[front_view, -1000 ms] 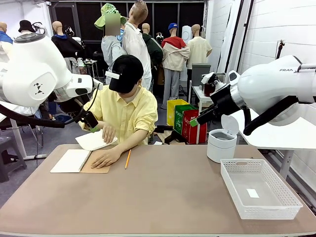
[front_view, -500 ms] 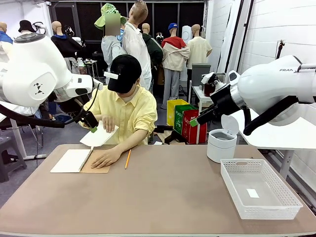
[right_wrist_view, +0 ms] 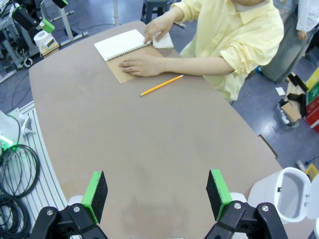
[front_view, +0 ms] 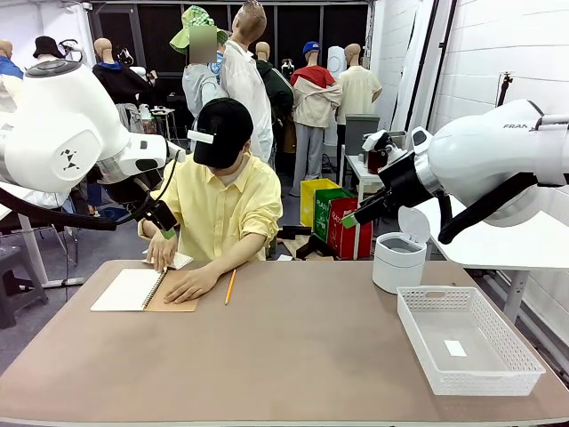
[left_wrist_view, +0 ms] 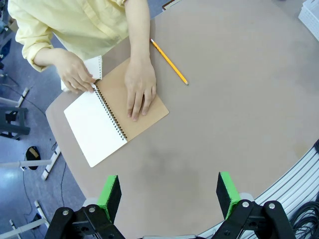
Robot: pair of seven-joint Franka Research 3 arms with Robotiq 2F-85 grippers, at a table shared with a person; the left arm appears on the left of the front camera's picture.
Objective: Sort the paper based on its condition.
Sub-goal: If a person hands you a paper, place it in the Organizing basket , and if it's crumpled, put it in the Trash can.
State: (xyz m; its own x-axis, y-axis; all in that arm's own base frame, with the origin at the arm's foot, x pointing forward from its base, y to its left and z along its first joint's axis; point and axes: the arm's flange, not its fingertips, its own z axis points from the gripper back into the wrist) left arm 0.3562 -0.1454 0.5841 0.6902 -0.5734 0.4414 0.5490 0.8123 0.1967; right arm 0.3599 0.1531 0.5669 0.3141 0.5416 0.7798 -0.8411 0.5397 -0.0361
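At the left, the left gripper is raised above the table. Its two green pads stand wide apart and there is nothing between them.

On the far left part of the table lies one spiral notebook. It is opened, with the white page at the left and the brown cover at the right. The person sits at the far side and has two hands on the table. The nearer hand lies flat on the brown cover. The farther hand grips one sheet of paper at the top of the spiral and is tearing it out of the notebook. I can count only this one sheet coming loose. Just right of the notebook lies one yellow pencil.

At the right, the right gripper is also raised, its pads spread wide and holding nothing. Below it, at the far right, stands one white bin with its lid up. Nearer stands one white basket, with one small white tag on its bottom.
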